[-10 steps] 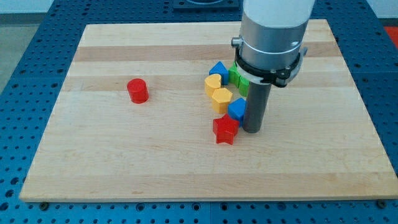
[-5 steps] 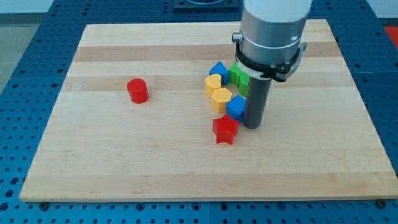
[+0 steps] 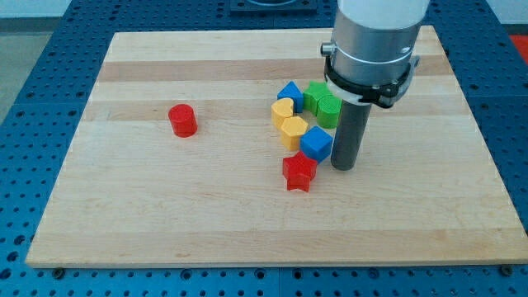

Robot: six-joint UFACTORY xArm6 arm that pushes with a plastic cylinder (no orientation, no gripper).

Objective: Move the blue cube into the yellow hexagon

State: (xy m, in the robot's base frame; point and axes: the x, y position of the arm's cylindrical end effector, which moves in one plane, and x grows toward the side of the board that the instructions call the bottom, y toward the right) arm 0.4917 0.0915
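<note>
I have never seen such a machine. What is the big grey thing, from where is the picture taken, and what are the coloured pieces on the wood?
The grey cylinder is a robot arm. It holds nothing; it ends in a dark rod, and my tip slides on the wooden board to push blocks. One camera looks down from the front. The tip stands just right of the blue cube, which touches the yellow hexagon. Nearby lie a yellow block, another blue block, two green blocks and a red star. A red cylinder stands alone at the view's left.

No legible text or markings anywhere.
</note>
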